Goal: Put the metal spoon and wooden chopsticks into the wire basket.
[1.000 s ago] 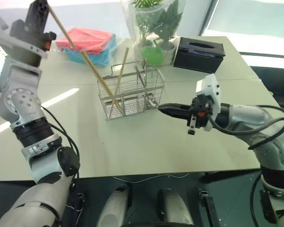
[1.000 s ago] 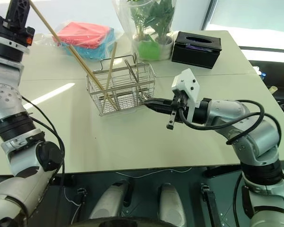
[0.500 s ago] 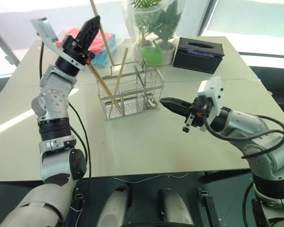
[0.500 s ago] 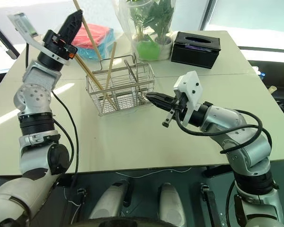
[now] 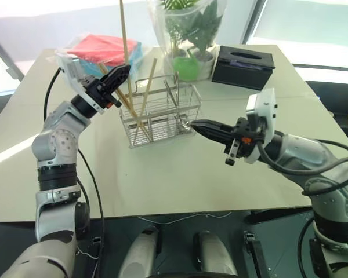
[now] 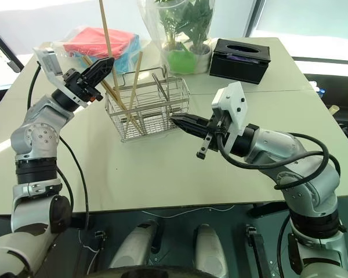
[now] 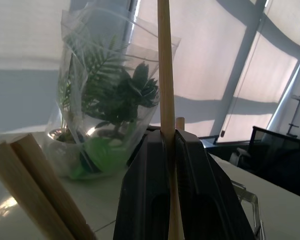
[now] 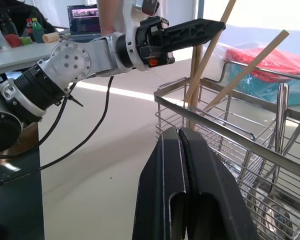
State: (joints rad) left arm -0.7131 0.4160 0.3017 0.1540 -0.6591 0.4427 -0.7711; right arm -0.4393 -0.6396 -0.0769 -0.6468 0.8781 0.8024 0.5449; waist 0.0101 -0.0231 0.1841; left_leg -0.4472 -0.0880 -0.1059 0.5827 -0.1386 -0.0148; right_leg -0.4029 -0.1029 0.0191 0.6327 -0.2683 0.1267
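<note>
Held chopstick (image 5: 123, 40): pinched upright in the left end effector (image 5: 117, 75), above the wire basket (image 5: 162, 116) on the worktop (image 5: 180, 179).
Handling: judged light, stiff, smooth; best gripped low on the shaft so it cannot swing.
Wire basket contents: other wooden chopsticks (image 5: 146, 92) are leaned inside; the metal spoon (image 8: 280, 120) is stood in a compartment.
Right end effector (image 5: 202, 127): fingers pressed together, nothing held, just beside the basket.

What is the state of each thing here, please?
Left gripper: shut on one chopstick, held nearly upright over the basket.
Right gripper: shut, empty, beside the basket.
Basket: upright, holding chopsticks and spoon.
Tissue box: upright on the table.
</note>
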